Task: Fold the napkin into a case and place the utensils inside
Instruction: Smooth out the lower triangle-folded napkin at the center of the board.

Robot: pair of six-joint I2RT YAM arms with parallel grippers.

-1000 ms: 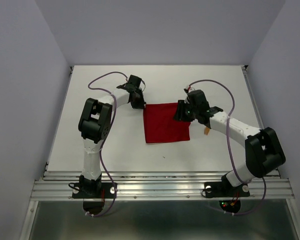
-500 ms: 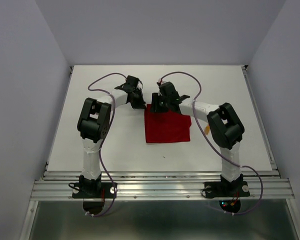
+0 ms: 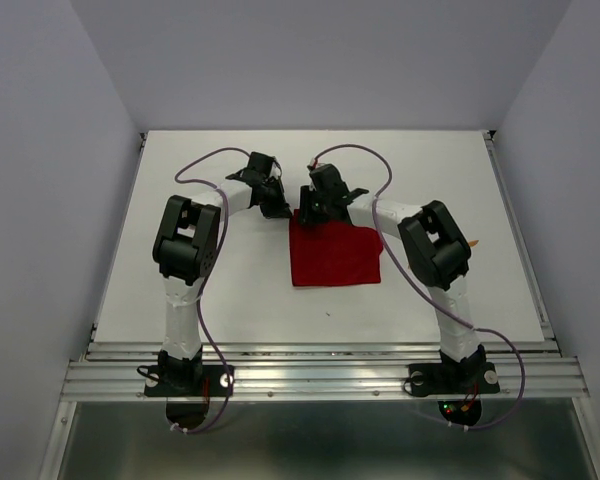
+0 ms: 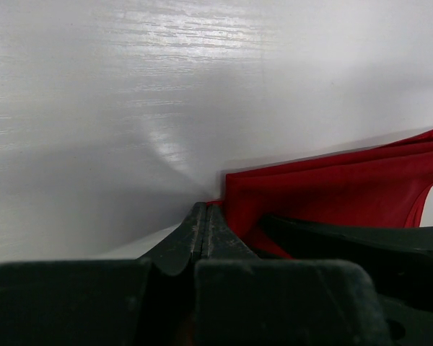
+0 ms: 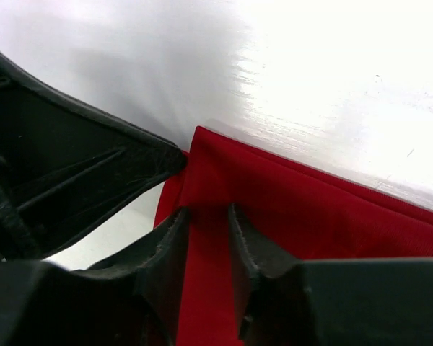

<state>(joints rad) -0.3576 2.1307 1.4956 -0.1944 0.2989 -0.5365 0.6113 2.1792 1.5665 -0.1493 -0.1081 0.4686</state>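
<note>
Left hand (image 4: 205,210): fingers fully clenched, tips at the far-left corner of the napkin (image 3: 335,255); whether cloth is pinched cannot be determined. Right hand (image 5: 208,213): jaws parted, straddling the far edge just beside that corner, red fabric visible in the gap. The napkin lies mid-way across the bench (image 3: 230,290). One orange utensil (image 3: 475,241) lies well to its right.

Top view: the upper-left corner of the napkin (image 3: 335,255) is hidden under the left gripper (image 3: 282,209) and right gripper (image 3: 306,214) — an orange utensil (image 3: 476,241) at right-centre shows only a tip, too small to identify. Both wrist views crop the cloth at right.
</note>
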